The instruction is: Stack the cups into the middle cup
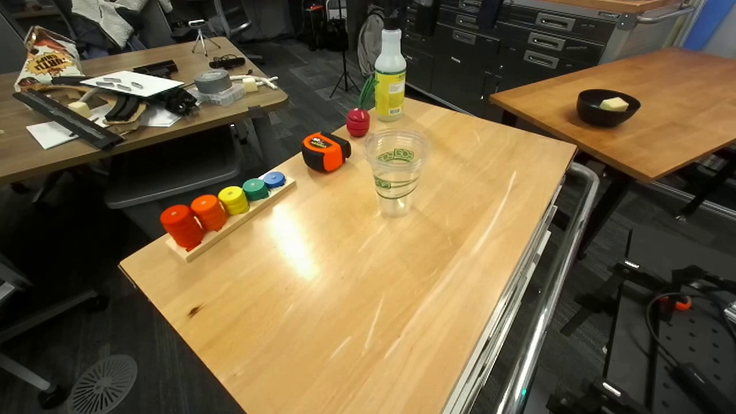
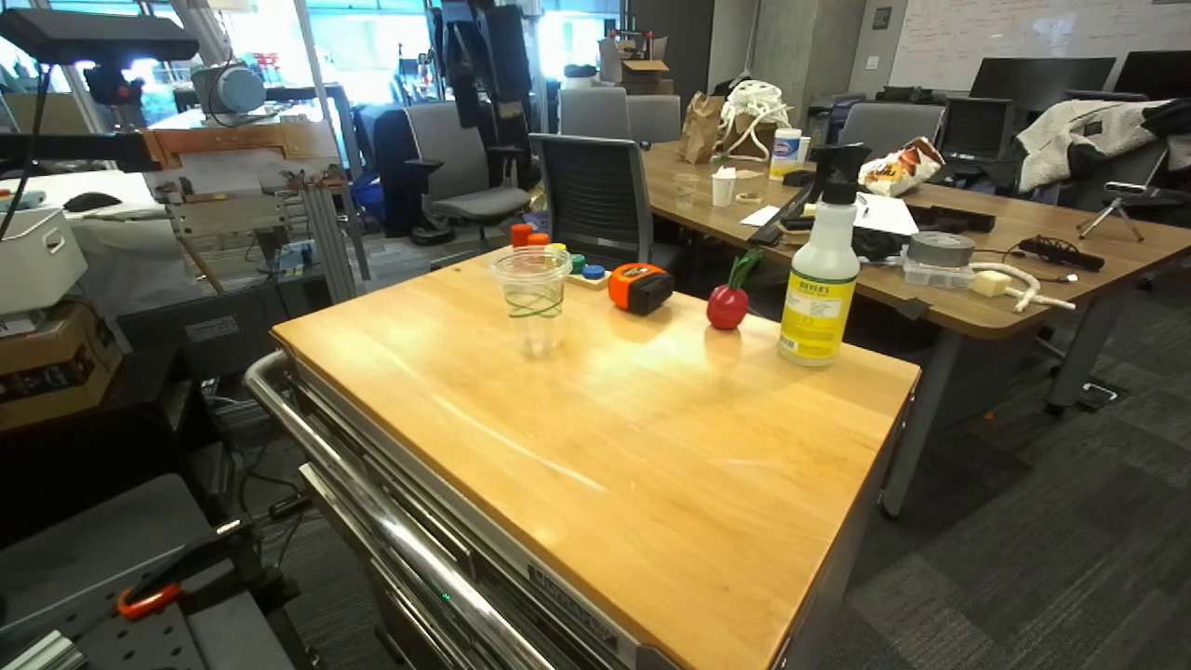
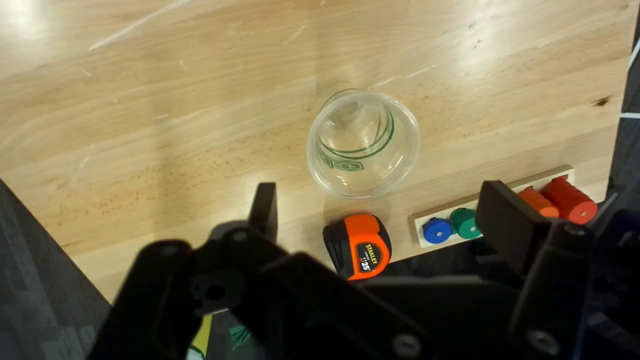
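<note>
Apparently the stacking is done or close to it, to judge from how things stand. In the wrist view the tool (image 3: 382, 212) is spread wide and holds nothing, poised over the surface (image 3: 200, 110), perhaps to give the thin rims room. Just beyond its fingertips, roughly in line with the gap, the cups (image 3: 362, 145) stand upright, mouth up, which is what would let one drop into another. Within the gap, down on the surface, shows the tape measure (image 3: 359, 246), and one finger hides part of the disc board (image 3: 442, 211). In an exterior view the cups (image 1: 397, 172) make a single column with two bands of green print, so I take them to be nested, though I cannot count them or tell one from another. The red toy vegetable (image 1: 357, 123) sits away from the tool's fingertips, likely so that the tool has space around the cups. In an exterior view the spray bottle (image 2: 819, 288) stands farther from the cups than the tape measure does, on the side of the tool's body, again out of the fingers' way. Neither exterior view lets me pick out the tool with certainty.
</note>
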Available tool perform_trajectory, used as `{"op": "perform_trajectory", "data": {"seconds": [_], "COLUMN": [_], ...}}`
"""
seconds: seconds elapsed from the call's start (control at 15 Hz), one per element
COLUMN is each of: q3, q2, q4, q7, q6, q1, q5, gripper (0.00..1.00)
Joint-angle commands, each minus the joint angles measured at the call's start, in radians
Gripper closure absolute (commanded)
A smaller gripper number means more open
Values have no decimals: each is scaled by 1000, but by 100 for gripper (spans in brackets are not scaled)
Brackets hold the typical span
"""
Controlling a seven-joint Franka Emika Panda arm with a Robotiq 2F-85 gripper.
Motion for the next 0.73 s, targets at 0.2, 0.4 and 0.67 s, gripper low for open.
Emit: {"op": "perform_trajectory", "data": {"seconds": [0.2,0.4,0.67], "q3": [2,2,2], "q2": [0,0,0], "q4": [4,4,4], "q7": [-9,-11,-13], "q6": [-9,-9,-9], "q1": [0,1,1], "q5": [-7,-8,-8], "gripper": [0,0,0]}}
